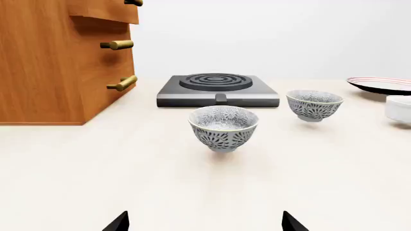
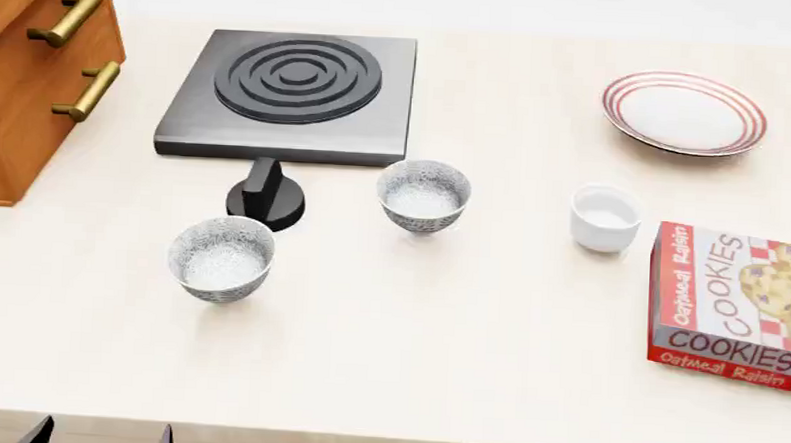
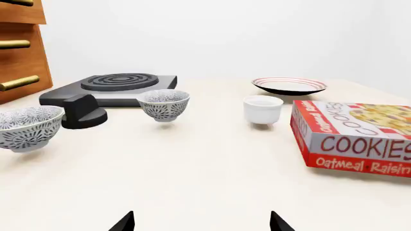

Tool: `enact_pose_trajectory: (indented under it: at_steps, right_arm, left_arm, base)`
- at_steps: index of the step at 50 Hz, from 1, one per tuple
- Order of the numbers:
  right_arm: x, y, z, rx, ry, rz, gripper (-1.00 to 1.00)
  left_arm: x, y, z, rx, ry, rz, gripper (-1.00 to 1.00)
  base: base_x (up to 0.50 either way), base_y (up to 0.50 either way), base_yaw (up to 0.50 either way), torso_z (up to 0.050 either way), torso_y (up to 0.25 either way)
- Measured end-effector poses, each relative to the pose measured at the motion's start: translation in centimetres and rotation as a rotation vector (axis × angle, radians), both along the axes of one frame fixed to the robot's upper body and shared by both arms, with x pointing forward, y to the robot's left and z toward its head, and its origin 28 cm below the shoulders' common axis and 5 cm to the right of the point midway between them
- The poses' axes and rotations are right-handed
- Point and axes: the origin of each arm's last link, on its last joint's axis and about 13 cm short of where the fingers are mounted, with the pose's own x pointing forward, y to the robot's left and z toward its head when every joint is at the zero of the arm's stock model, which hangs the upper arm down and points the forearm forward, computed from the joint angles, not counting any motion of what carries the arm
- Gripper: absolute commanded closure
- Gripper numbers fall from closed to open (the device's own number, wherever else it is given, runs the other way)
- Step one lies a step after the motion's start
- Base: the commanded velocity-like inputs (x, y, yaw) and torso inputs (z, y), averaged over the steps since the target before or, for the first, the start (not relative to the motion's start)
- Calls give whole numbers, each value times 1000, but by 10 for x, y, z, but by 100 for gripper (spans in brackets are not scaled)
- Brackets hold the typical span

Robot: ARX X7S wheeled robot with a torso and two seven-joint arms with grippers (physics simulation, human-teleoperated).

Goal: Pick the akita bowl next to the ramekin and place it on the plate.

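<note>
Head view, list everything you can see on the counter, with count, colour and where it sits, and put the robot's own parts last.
akita bowl: one, grey-white pattern, centre, nearest the ramekin
second patterned bowl: one, grey-white, front left
ramekin: one, white, right of centre
plate: one, white with red rings, back right
hotplate: one, dark grey, back left
knob: one, black, before the hotplate
cookie box: one, red, right edge
drawer cabinet: one, wood, brass handles, far left
left gripper: fingertips apart
right gripper: fingertips apart

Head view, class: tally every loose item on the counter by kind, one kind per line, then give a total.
Patterned bowls: 2
Ramekin: 1
Plate: 1
Cookie box: 1
Hotplate: 1
Black knob: 1
Total: 7
</note>
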Motion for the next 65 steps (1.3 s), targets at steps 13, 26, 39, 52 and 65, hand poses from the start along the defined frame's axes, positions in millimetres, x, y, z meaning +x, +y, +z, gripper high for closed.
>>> enact_pose_trajectory:
  at_steps: [13, 26, 39, 52, 65]
  right_arm:
    - [0, 0, 0, -14, 2, -1, -100]
    - [1, 1, 5, -22, -3, -3, -100]
    - [-4, 2, 34, -46, -45, -20, -100]
    - [-10, 6, 73, -74, -121, -22, -100]
    - [-12, 9, 121, -112, -226, -15, -100]
  left_arm:
    - [0, 0, 1, -5, 8, -9, -100]
    - [2, 2, 1, 2, 10, 2, -100]
    - [-3, 6, 26, 26, -76, 11, -100]
    - [-9, 6, 71, 47, -190, 9, -100]
    - [-15, 10, 120, 45, -305, 7, -100]
  base:
    - [0, 0, 0, 0, 0]
    - [0, 0, 0, 0, 0]
    - [0, 0, 0, 0, 0]
    - [0, 0, 0, 0, 0]
    - [0, 0, 0, 0, 0]
